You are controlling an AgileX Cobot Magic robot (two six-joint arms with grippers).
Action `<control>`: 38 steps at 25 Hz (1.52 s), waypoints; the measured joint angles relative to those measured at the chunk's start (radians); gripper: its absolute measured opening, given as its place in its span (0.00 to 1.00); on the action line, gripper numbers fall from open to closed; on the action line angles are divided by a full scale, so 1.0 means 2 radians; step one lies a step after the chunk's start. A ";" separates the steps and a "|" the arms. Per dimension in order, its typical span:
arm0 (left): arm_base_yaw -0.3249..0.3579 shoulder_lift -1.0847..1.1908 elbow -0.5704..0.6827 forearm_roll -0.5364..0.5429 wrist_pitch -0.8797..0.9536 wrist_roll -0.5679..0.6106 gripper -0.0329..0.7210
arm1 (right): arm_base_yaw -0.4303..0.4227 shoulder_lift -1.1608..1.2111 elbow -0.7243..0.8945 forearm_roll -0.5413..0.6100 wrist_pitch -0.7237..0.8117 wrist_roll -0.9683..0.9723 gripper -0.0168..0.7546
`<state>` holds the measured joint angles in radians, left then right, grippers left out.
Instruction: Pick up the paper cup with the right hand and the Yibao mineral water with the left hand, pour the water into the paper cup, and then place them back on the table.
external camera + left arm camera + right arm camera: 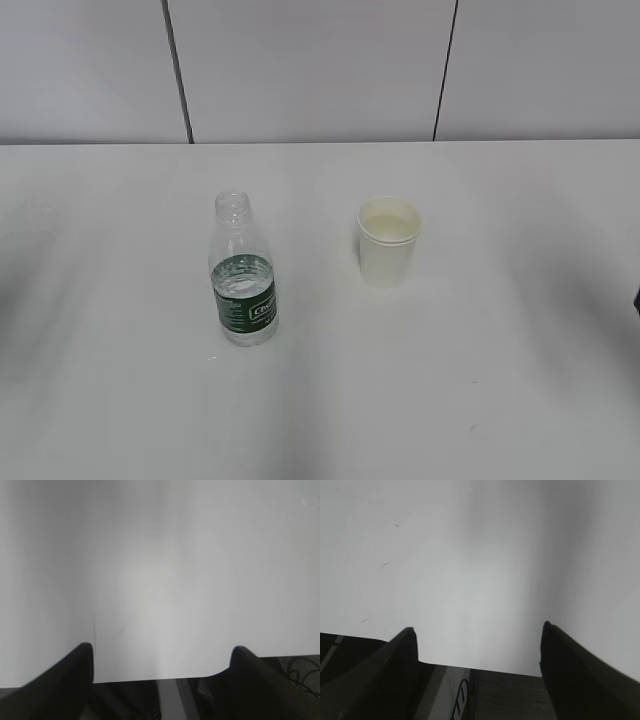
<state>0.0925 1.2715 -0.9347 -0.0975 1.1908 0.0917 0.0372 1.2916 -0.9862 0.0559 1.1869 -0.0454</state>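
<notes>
Both grippers hang spread wide with nothing between their fingers. Seen from its wrist camera, the left gripper (pixel 162 665) shows two dark fingers (pixel 65 680) at the bottom corners of the view, well apart, over the bare near edge of the white bench (pixel 165 580). Below that edge some dark floor and cables appear. The right gripper (pixel 477 647) looks much the same in its own wrist camera: two black fingers (pixel 580 675) far apart, empty, above the bench edge, with a few small dark marks on the white surface to the left.

Neither arm reaches into the exterior view, apart from a tiny dark sliver at the right border. On the bench (pixel 500 380) the water bottle (pixel 242 272) stands upright, left of centre, capless, with a dark green label round its lower half and water up to about the top of that label. The paper cup (pixel 388 240) stands upright to the right of the bottle and slightly farther back, well apart from it. Its inside looks pale; whether it holds water is unclear. A grey panelled wall (pixel 320 70) rises behind the bench.
</notes>
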 joint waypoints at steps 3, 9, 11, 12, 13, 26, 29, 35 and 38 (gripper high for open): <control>0.000 -0.054 0.051 -0.006 -0.016 0.000 0.72 | 0.000 -0.044 0.052 0.000 -0.024 -0.001 0.79; 0.000 -0.151 0.132 -0.009 -0.025 0.000 0.72 | 0.000 -0.110 0.122 0.000 -0.038 -0.001 0.79; 0.000 -0.187 0.157 -0.011 -0.021 0.000 0.72 | 0.000 -0.131 0.144 0.000 -0.042 -0.001 0.79; 0.000 -0.203 0.166 -0.013 -0.019 0.000 0.72 | 0.000 -0.141 0.156 0.000 -0.045 -0.001 0.79; 0.000 -0.223 0.175 -0.013 -0.016 0.000 0.72 | 0.000 -0.152 0.168 0.000 -0.047 -0.001 0.79; 0.000 -0.416 0.191 -0.014 -0.001 0.000 0.72 | 0.000 -0.293 0.234 -0.001 -0.071 -0.002 0.79; 0.000 -0.471 0.192 -0.014 -0.006 0.000 0.72 | 0.000 -0.319 0.238 -0.001 -0.056 -0.002 0.79; 0.000 -0.548 0.201 -0.013 -0.025 0.000 0.72 | 0.000 -0.383 0.246 -0.003 -0.040 -0.002 0.79; 0.000 -0.570 0.201 -0.013 -0.027 0.000 0.72 | 0.000 -0.421 0.248 -0.003 -0.037 -0.002 0.79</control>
<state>0.0925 0.1324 -0.5318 -0.1237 1.1377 0.0917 0.0372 0.4488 -0.4898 0.0505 1.1130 -0.0491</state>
